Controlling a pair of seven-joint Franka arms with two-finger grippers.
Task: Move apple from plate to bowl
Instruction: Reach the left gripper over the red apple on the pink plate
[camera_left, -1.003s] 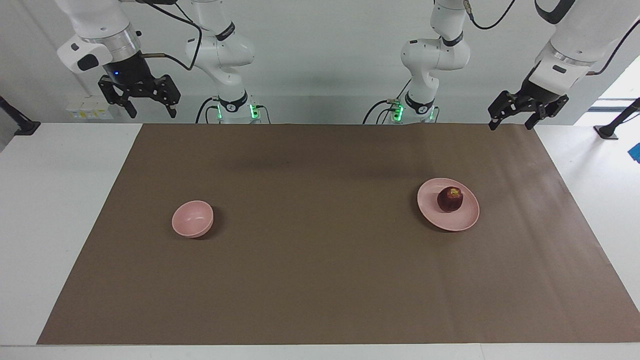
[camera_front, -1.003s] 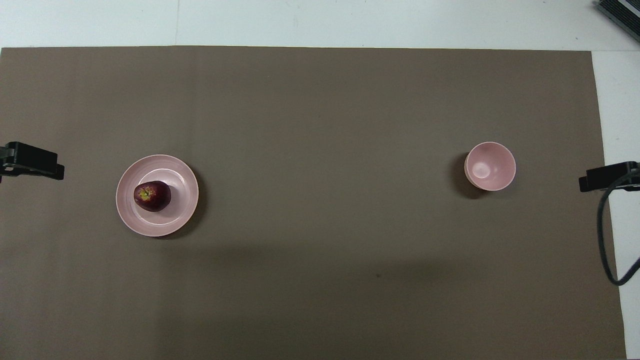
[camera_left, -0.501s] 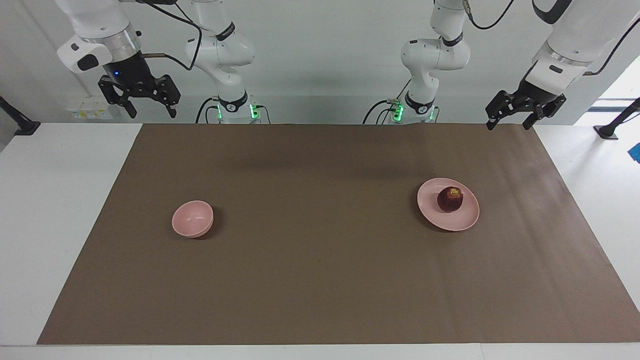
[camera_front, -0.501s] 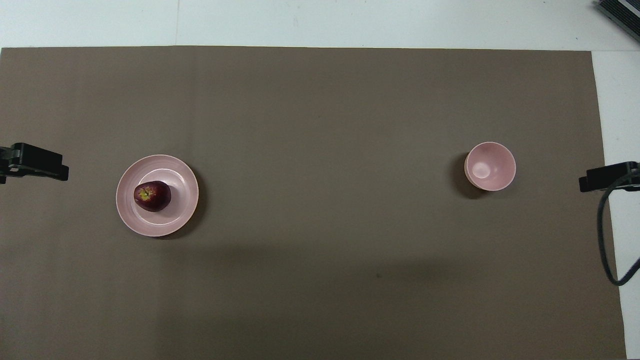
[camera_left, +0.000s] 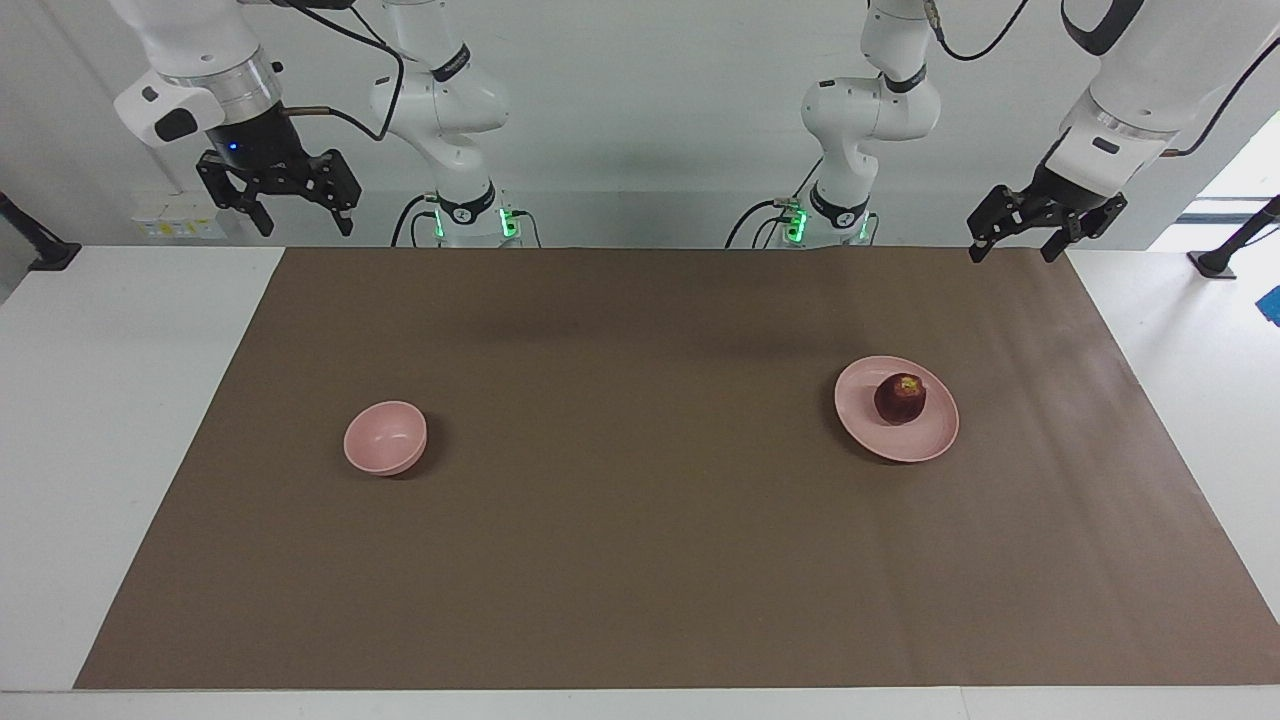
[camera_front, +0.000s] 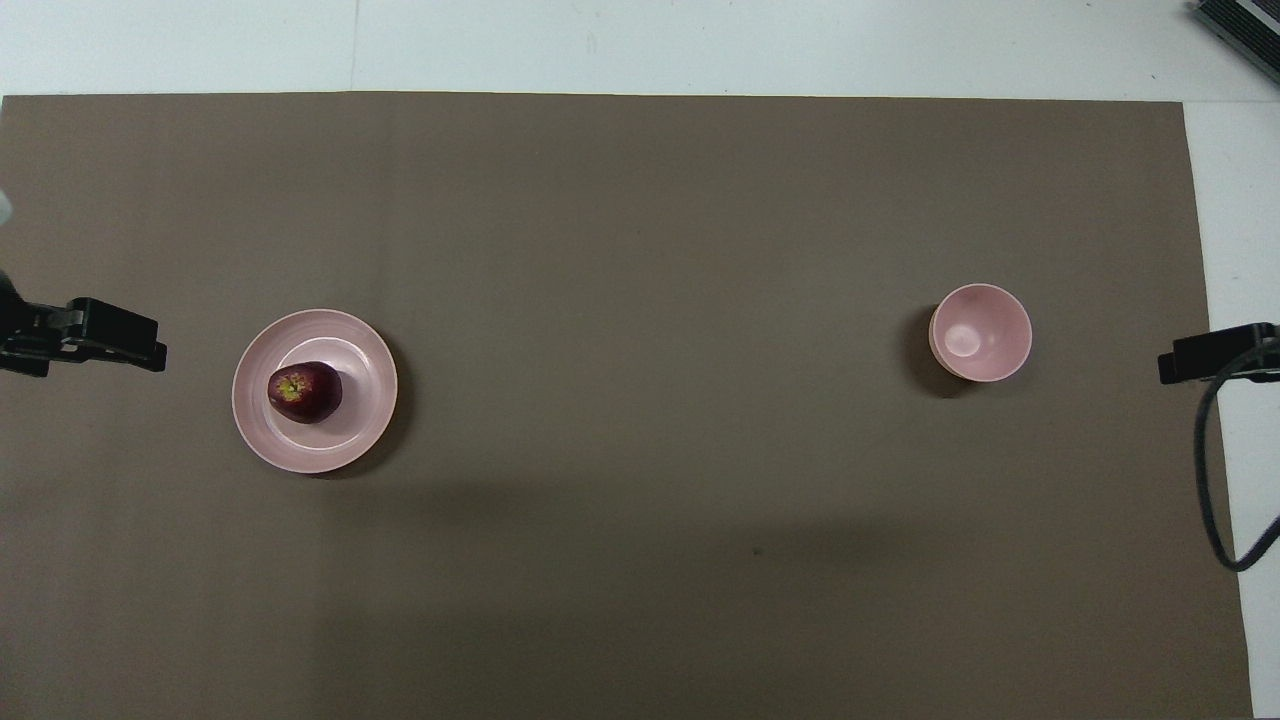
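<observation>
Both grippers, left (camera_left: 1012, 245) and right (camera_left: 296, 214), hang open and empty; apple (camera_left: 900, 398) rests on plate (camera_left: 860, 415); next, left descends to grasp, bowl (camera_left: 385, 437) awaiting.

Both views are evenly and brightly lit from above — no harsh glare is seen on the brown mat (camera_left: 640, 500). Soft, diffuse shadows are cast: a dark crescent is laid beside the bowl (camera_front: 980, 332) and another under the plate (camera_front: 314, 390), each on the side turned toward the mat's middle. Broad faint shadow bands are spread across the mat at the robots' end. A small highlight is caught inside the bowl. A bright patch is admitted at the facing view's edge, past the left gripper (camera_left: 1008, 243) and its fingers (camera_left: 974, 252). Focus is held sharp throughout; edges are kept straight, without visible distortion.
</observation>
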